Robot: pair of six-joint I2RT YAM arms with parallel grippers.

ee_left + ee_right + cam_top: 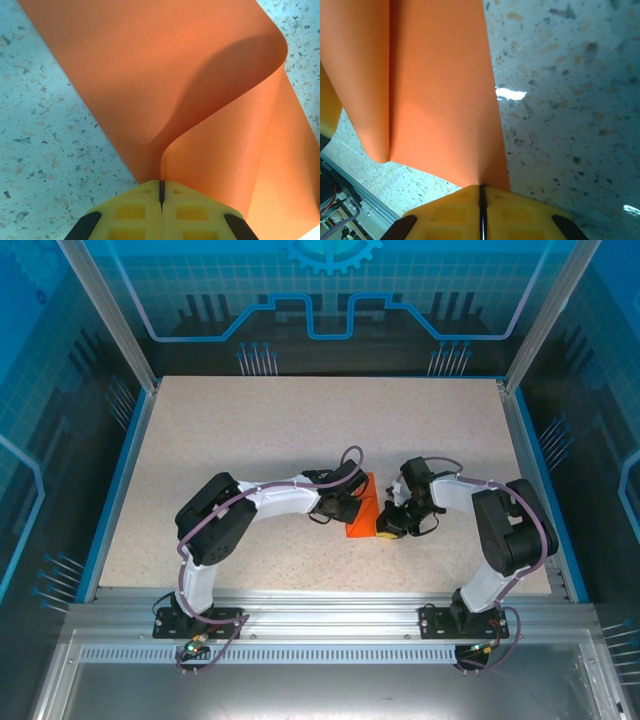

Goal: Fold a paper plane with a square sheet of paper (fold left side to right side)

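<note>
Tabletop (250,440) holds sheet (362,515) pinched by left pincer (161,187) and right pincer (481,192)

The square sheet of paper (362,508) sits on the counter (300,430), around its middle and toward the near edge, between the two claws. The left claw (340,508) is at the sheet's left side, the right claw (392,525) at its near right corner. Each has an edge of the sheet pinched between its fingers. In the left wrist view, part of the sheet (165,75) arches over the part on its right.
</note>
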